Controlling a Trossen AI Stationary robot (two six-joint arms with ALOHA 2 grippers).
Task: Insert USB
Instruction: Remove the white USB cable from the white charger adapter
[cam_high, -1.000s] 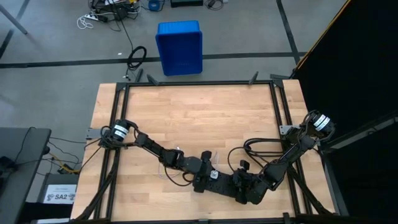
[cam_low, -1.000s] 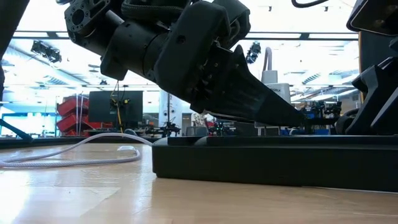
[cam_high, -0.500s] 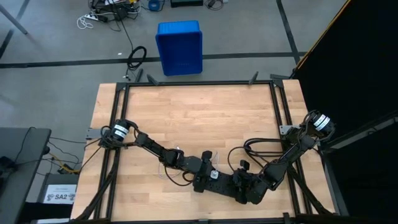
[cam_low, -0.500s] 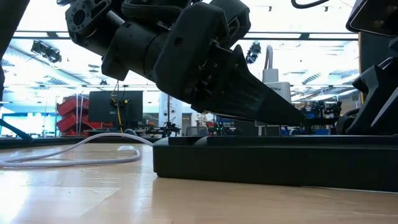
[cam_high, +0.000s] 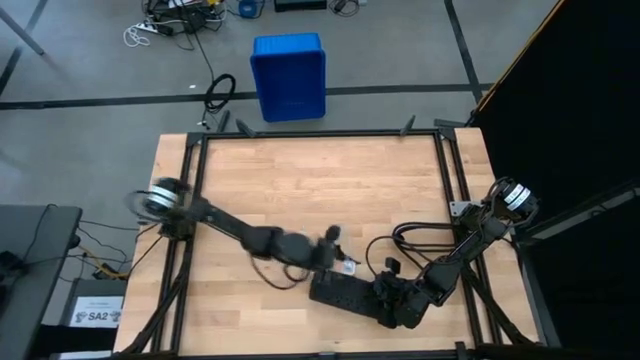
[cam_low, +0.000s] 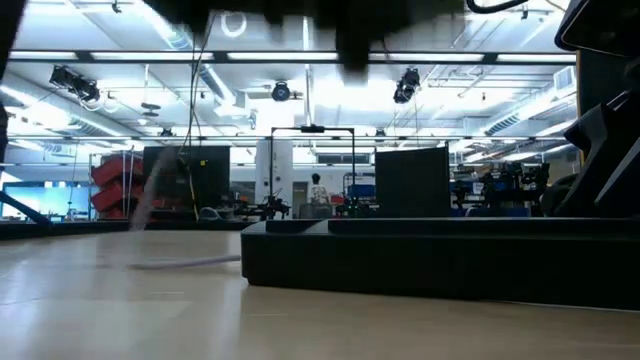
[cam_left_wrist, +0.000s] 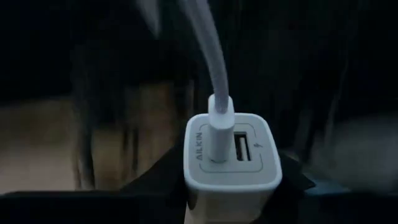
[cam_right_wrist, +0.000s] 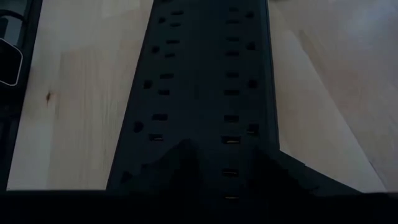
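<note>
The whitish USB cable rises from its plug, which sits in one port of a small white cube adapter. My left gripper is above the left part of the black power strip and is shut on that adapter. The cable's slack loop trails toward the table's left and shows blurred in the low view. My right gripper is at the strip's right end, shut on it. The strip lies flat on the table. My left gripper pinches the white adapter by its two side walls between the fingers, with the port face turned toward the wrist camera. The adapter is lifted clear of the strip. The cable leads away from it, slack. My right gripper has the power strip by its right end, fingers lying along the strip's length. The strip stays flat on the table. The exact place of contact is hidden by the dark fingers.
The strip's thick black cord loops on the table behind the right gripper. Black frame rails border the table. A blue bin stands on the floor beyond the far edge. Bare wood covers the far half.
My left gripper has risen fast from just above the power strip, leaving the low view upward; its arm swung at the base. The cable on the table was pulled along and shows as a blur. The right arm kept still.
</note>
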